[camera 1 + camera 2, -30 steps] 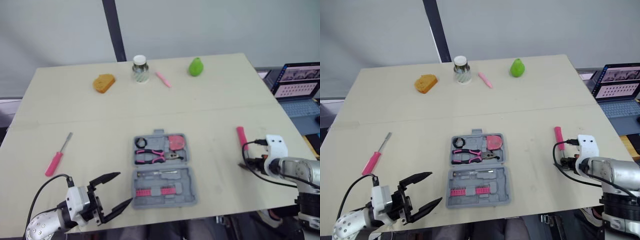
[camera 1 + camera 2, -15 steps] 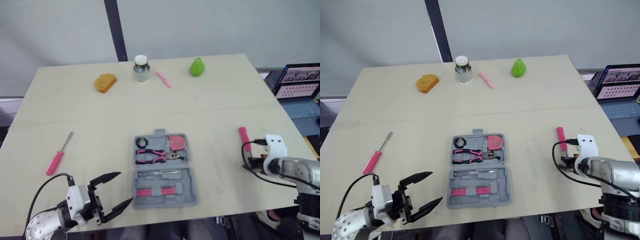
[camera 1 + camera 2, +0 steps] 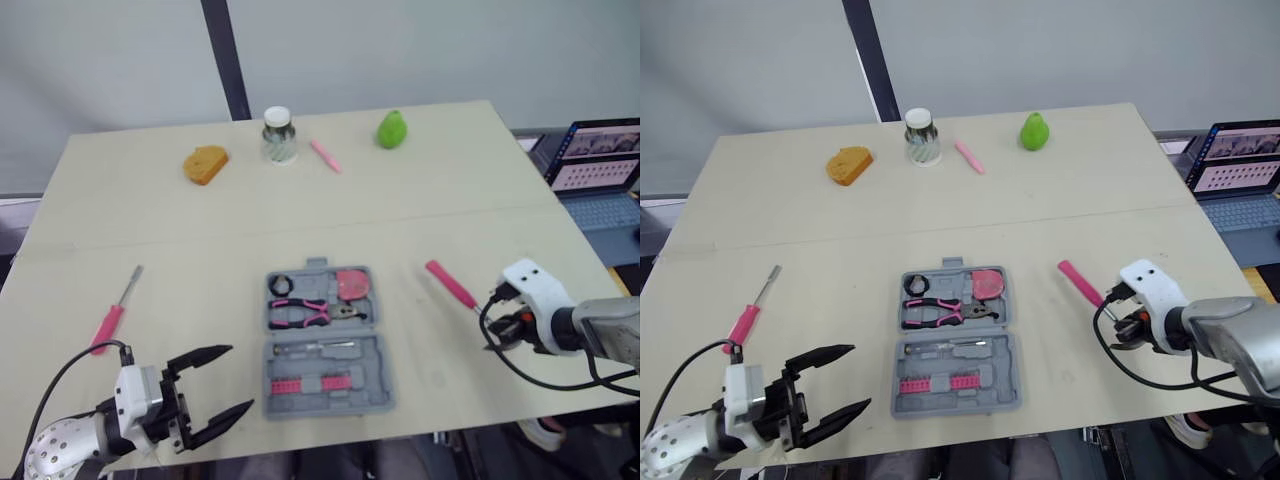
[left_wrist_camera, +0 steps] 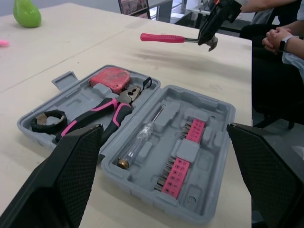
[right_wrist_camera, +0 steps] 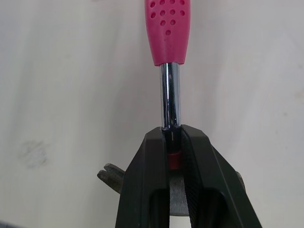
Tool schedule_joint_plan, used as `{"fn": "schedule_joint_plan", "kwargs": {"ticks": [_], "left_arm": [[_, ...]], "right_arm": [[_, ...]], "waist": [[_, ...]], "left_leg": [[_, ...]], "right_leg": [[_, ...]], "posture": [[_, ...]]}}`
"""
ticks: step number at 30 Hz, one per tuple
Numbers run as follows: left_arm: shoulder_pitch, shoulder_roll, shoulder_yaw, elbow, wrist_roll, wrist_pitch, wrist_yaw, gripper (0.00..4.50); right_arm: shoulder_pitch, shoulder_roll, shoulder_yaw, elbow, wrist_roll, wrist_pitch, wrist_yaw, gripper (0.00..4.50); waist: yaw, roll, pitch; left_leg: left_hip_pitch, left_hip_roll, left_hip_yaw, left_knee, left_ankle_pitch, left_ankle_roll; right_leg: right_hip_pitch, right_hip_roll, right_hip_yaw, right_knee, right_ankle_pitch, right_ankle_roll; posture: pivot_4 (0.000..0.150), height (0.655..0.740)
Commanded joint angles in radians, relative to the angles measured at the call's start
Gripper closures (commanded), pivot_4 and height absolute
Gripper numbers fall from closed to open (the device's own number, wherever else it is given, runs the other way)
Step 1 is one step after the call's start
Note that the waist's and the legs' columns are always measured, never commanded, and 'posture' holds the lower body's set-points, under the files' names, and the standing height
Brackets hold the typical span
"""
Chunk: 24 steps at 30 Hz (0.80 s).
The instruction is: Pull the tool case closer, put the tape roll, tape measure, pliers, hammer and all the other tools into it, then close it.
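While the open tool case [image 3: 325, 340] lies near the middle of the worktop's [image 3: 180, 240] near edge, the right end effector [image 5: 173, 135] is clamped on the hammer [image 3: 450, 284] by its metal shaft close to the head. The hammer is held clear of the surface toward the right edge, its pink handle pointing at the case. A bare strip of worktop separates handle and case.

The left end effector [image 3: 860, 376] hovers at the near left corner, its two black fingers spread wide apart and aimed at the case, with open surface between them and its left side.

Inside the case, the tape roll [image 3: 282, 285], tape measure [image 3: 351, 284] and pliers [image 3: 305, 313] sit in the far half. A slim tester screwdriver and rows of pink bit holders fill the near half.

A pink-handled screwdriver [image 3: 113, 315] lies alone near the left edge, well apart from the case.

Along the far edge stand an orange bread-like piece [image 3: 205, 163], a small jar [image 3: 278, 135], a pink marker [image 3: 325, 157] and a green pear [image 3: 390, 129]. The broad middle of the pale worktop is crossed by a faint seam.

A laptop [image 3: 600, 170] glows beyond the right edge, and a person's clasped hands [image 4: 278, 38] show on that side. A grey wall and dark post rise behind the far edge.
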Motion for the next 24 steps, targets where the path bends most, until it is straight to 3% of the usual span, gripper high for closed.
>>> {"fn": "schedule_joint_plan", "kwargs": {"ticks": [1,8,13,18,24], "left_arm": [[0.035,0.024,0.053,-0.006,-0.055,0.023,-0.04,0.0],[0.091,0.061,0.114,0.005,-0.074,0.029,-0.128,0.0],[0.137,0.047,0.139,0.017,-0.067,0.01,-0.165,0.0],[0.169,0.025,0.155,0.05,-0.037,-0.039,-0.181,0.0],[0.209,0.002,0.169,0.055,-0.018,-0.076,-0.182,0.0]], "right_arm": [[-0.047,-0.084,0.045,-0.128,0.056,-0.028,0.104,4.39],[-0.232,-0.18,0.224,-0.249,0.111,-0.007,0.231,4.39],[-0.468,-0.198,0.44,-0.272,0.077,0.023,0.316,4.39],[-0.721,-0.095,0.66,-0.251,0.056,0.123,0.335,4.39],[-0.852,0.071,0.81,-0.197,0.059,0.222,0.271,4.39]], "waist": [[0.0,-0.001,0.001],[-0.002,-0.003,0.004],[-0.005,-0.003,0.004],[-0.018,-0.003,0.005],[-0.024,-0.003,0.005]], "left_leg": [[0.0,0.0,0.0,0.001,0.0,0.0],[-0.001,0.0,0.003,0.0,0.0,0.001],[-0.004,0.0,0.004,-0.001,-0.001,0.001],[-0.008,0.0,0.003,0.001,-0.001,0.001],[-0.012,0.0,0.003,0.002,-0.001,0.001]], "right_leg": [[0.0,0.0,0.0,0.0,0.0,0.0],[-0.004,-0.001,0.0,0.0,0.0,0.0],[-0.007,-0.001,0.001,-0.001,0.0,0.0],[-0.011,-0.001,0.002,-0.001,0.0,0.0],[-0.016,-0.002,0.004,0.002,0.0,0.0]], "posture": [[0.15,0.7391],[0.15,0.7391],[0.15,0.7391],[0.15,0.7391],[0.15,0.7391]]}}
